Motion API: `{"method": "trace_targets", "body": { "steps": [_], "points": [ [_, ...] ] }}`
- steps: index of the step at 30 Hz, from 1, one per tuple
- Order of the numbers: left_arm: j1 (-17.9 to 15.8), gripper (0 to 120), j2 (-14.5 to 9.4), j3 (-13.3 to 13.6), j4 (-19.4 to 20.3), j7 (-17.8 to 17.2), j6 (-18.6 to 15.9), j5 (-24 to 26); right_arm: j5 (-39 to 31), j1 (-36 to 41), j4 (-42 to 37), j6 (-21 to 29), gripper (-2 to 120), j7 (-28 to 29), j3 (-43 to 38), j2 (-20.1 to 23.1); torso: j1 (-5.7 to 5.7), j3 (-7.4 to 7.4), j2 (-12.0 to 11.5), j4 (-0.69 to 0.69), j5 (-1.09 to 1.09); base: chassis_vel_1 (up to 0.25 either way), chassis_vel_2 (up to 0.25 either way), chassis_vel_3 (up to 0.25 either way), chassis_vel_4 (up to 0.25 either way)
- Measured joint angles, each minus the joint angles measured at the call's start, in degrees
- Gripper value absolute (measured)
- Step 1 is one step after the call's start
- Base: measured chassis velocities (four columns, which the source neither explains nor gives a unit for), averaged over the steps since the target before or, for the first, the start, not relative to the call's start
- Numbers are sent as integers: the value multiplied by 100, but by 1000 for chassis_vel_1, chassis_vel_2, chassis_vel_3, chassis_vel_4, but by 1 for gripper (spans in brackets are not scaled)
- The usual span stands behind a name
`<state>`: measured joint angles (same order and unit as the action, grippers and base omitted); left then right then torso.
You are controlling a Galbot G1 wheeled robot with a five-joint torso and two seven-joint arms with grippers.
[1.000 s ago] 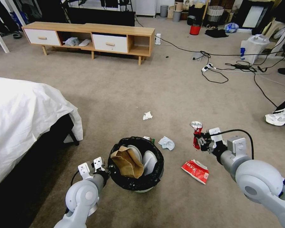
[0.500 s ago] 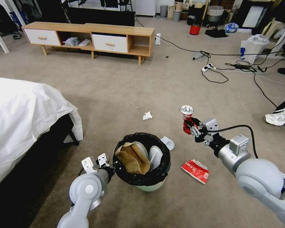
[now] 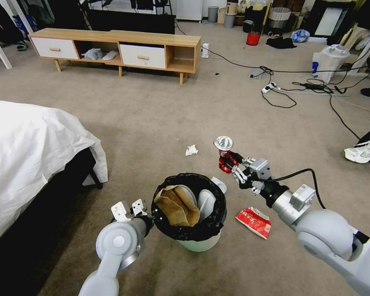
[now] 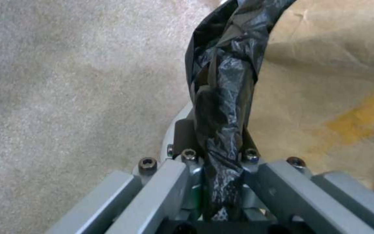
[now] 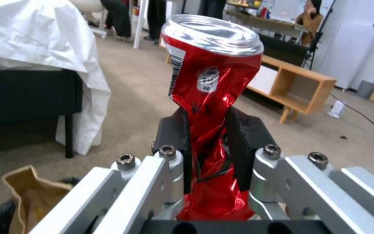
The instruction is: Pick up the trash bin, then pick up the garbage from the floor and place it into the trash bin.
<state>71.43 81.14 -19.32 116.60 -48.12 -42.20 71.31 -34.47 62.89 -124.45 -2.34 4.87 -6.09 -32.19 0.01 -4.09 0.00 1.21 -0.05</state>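
Note:
The trash bin point(image 3: 199, 242), white with a black bag over its rim point(image 4: 221, 97), hangs just off the floor point(image 3: 152, 123); my left gripper point(image 3: 149, 213) is shut on its rim. A crumpled brown paper bag point(image 3: 176, 205) sits inside it. My right gripper point(image 3: 234, 164) is shut on a crushed red can point(image 3: 224, 154) point(image 5: 208, 94), held in the air just right of and beyond the bin. Garbage on the carpet: a red-and-white carton point(image 3: 254, 221), a white tissue point(image 3: 191, 150) and another white scrap point(image 3: 220, 184) behind the bin.
A bed with a white sheet point(image 3: 33, 152) stands at the left. A wooden TV bench point(image 3: 115, 47) runs along the back. Cables and a power strip point(image 3: 275, 88) lie at the back right, near a white plastic bag point(image 3: 329, 61). A white shoe point(image 3: 364, 151) is at the right.
My right gripper has carried the red can up and leftward, toward the bin. The left gripper has moved the bin slightly to the right.

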Motion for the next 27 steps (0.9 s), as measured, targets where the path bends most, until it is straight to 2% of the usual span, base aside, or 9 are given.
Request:
{"method": "trace_targets", "body": {
  "steps": [8, 14, 27],
  "points": [
    [-1, 2, 28, 66, -205, 54, 1, -296, 69, -163, -7, -36, 17, -58, 94, -12, 0, 0, 0, 0, 0, 0, 0, 0, 0],
    [-61, 2, 196, 246, -425, 176, 12, -683, 173, -130, -107, -92, 17, -154, 83, 57, 0, 0, 0, -1, 2, 0, 0, 0, 0],
    [-78, 2, 402, 412, -448, 158, 4, -770, 389, 14, -77, -119, 17, -222, 290, -48, 0, 0, 0, 2, -1, 0, 0, 0, 0]
  ]
}}
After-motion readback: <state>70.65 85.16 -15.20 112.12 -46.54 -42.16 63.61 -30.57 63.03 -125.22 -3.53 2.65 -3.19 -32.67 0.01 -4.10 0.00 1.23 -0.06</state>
